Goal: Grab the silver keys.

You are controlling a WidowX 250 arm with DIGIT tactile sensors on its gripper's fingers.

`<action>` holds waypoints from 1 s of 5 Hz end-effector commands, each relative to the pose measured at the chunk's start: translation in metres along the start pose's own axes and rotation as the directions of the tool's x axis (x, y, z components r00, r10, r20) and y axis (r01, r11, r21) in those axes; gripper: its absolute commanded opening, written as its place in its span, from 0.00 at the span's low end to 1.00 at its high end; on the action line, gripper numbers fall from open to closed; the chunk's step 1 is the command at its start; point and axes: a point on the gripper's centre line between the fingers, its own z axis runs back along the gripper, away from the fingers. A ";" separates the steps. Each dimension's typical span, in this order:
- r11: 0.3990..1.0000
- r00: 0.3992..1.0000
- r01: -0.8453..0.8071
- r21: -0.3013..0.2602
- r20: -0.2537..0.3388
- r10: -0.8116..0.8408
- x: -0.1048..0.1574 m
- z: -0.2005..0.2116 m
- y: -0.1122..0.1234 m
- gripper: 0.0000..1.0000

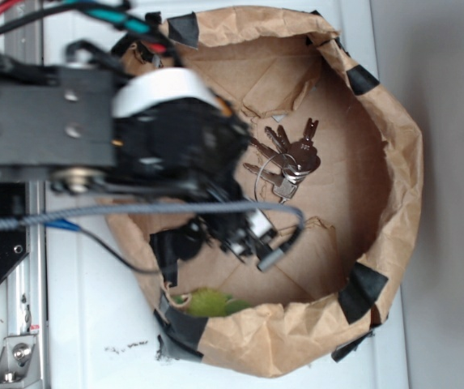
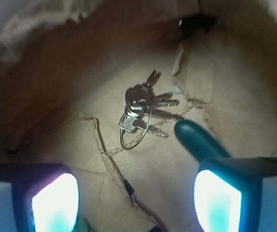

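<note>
As seen from the wrist view, hand [image 2: 138, 195] released: fingers [image 2: 56, 203] spread wide at 8 o'clock and 4 o'clock of the frame, pads glowing pale cyan, with nothing gripped and only bare paper in the gap.

Silver keys [image 2: 140, 108] located at 12 o'clock from that gap, well clear of both fingers. Lying flat on the creased floor of a brown paper basin [image 2: 56, 72]. Blades fanned toward 1 to 4 o'clock from the cluster of heads; thin wire ring looped out at 6 o'clock of the bunch. No contact with the hand.

Dark green oblong shape [image 2: 196, 137] present at 4 o'clock from the keys, near them but apart. Lower end meeting the finger at 4 o'clock; cannot tell whether resting against it or merely overlapping in view.

In the exterior view, hand [image 1: 248, 235] hanging inside the brown paper basin [image 1: 393, 203], blurred and partly masked by a grey cable [image 1: 175, 212]. Silver keys [image 1: 290, 162] at 1 o'clock from the hand, near the middle of the basin floor, not touching it. Black tape [image 1: 361, 292] fixed at several spots along the crumpled rim. Yellow-green object [image 1: 209, 303] tucked against the basin wall at 7 o'clock from the hand, mostly hidden. Basin standing on a pale tabletop [image 1: 450, 243].
</note>
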 end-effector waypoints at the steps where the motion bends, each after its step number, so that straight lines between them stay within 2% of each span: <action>1: 0.999 1.000 -0.017 -0.045 0.026 0.018 0.007 -0.014 0.000 1.00; 2: 0.999 1.000 -0.026 -0.029 0.003 0.026 0.013 -0.021 -0.004 1.00; 5: 0.998 0.999 -0.041 -0.044 0.034 0.042 0.027 -0.028 -0.009 1.00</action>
